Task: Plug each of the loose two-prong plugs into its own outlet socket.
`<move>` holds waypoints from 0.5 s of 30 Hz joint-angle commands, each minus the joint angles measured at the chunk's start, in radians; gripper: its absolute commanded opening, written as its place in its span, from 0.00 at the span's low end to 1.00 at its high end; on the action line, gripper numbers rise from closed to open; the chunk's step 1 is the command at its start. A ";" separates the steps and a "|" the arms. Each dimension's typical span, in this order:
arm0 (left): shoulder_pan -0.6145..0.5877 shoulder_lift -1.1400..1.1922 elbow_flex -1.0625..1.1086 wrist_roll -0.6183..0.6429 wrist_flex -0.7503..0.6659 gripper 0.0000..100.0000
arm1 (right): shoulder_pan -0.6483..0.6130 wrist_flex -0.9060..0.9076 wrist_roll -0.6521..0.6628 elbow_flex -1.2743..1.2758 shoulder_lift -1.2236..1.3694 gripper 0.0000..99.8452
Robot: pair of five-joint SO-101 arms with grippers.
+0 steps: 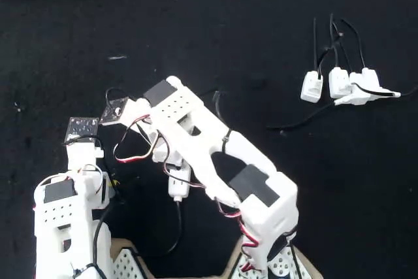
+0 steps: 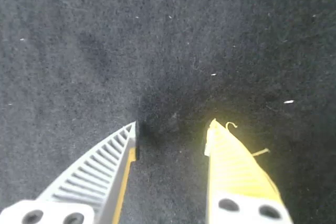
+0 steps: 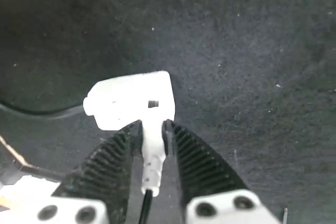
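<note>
Right wrist view: finds the right tool [image 3: 152,127] pinching the narrow neck of a white plug [image 3: 131,100], dark ribbed fingers [image 3: 113,161] pressed against it from both sides. Puts a separate socket's blocky body just past the fingertips, lying crosswise to them over the black table [image 3: 252,51]; cannot tell whether it touches the cloth. Traces a black cord [image 3: 147,205] from the neck back between the fingers. Left wrist view: finds the left tool [image 2: 173,127] spread wide, one finger pale grey, the other yellow, with black table cloth showing between the tips. High view: places the left arm [image 1: 62,213] at the near left edge and the right arm [image 1: 215,155] bent across toward it from the near middle. Catches the white socket and its cord beneath the right arm's forearm, just beside the left arm. Sets a cluster of white connector pieces [image 1: 339,83] with black cords toward the far right of the table, close together and well apart from both arms; cannot tell there which are plugs and which are sockets.
</note>
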 commanded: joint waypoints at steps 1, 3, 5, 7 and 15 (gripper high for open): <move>0.007 -0.008 -0.018 -0.011 -0.002 0.22 | -0.040 -0.083 -0.017 0.041 -0.022 0.01; 0.005 -0.008 -0.018 -0.011 -0.002 0.22 | -0.040 -0.091 -0.017 0.058 -0.025 0.01; 0.005 -0.008 -0.018 -0.011 -0.002 0.22 | -0.040 -0.084 -0.017 0.061 -0.028 0.01; 0.005 -0.008 -0.018 -0.011 -0.002 0.22 | -0.035 -0.071 -0.017 0.056 -0.030 0.01; 0.005 -0.008 -0.018 -0.011 -0.002 0.22 | -0.034 0.075 -0.015 -0.064 -0.030 0.01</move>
